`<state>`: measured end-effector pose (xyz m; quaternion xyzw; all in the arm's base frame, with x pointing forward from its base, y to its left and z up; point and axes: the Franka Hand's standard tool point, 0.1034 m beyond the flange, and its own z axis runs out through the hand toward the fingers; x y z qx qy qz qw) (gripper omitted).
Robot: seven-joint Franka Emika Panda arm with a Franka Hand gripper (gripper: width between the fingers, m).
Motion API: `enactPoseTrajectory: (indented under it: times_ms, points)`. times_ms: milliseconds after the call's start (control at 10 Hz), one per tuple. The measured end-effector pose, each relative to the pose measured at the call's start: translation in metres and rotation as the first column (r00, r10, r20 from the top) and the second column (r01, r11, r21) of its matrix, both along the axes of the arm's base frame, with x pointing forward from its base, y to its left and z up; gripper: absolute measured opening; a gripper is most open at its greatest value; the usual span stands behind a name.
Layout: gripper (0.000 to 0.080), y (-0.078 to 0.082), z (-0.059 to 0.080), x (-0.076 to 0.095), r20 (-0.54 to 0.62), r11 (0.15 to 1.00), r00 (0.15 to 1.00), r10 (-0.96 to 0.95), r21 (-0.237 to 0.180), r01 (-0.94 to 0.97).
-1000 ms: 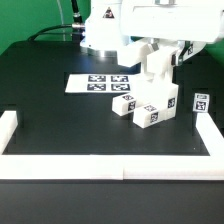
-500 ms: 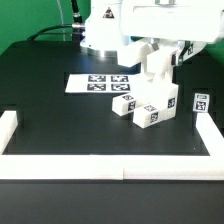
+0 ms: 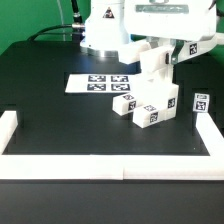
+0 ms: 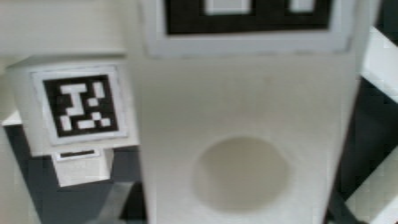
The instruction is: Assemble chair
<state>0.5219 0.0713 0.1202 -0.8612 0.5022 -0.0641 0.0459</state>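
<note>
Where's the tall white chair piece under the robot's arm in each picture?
Exterior view: the tall chair piece, right of centre, above the other chair pieces.
Wrist view: it fills most of the picture, close up.
Shared landmark: the black table around it.

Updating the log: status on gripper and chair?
Gripper shut on tall chair piece, upright. Other chair pieces clustered just below it. Nothing blocking.
</note>
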Motion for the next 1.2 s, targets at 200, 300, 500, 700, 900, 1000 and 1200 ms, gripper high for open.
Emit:
enactPoseTrajectory:
  times_ms: [200,300,500,700,900,1000,1200]
  points:
    - [0.0290,-0.001,0.000,0.000,0.000,1.000,1.000,0.016,-0.003,-0.016]
    - [0.0290,-0.006,-0.001,-0.001,-0.001,1.000,1.000,0.024,-0.008,-0.024]
    - [0.0290,-0.010,-0.001,-0.002,-0.006,0.999,0.999,0.033,-0.011,-0.033]
    - [0.0290,-0.015,0.002,-0.004,-0.012,1.000,0.999,0.030,0.000,-0.030]
    - [0.0290,-0.014,-0.001,-0.005,-0.015,1.000,1.000,0.025,-0.001,-0.025]
    - [0.0290,-0.014,-0.001,-0.005,-0.016,1.000,0.999,0.030,-0.003,-0.030]
    - [0.0290,-0.013,-0.002,-0.005,-0.017,1.000,1.000,-0.021,0.006,0.021]
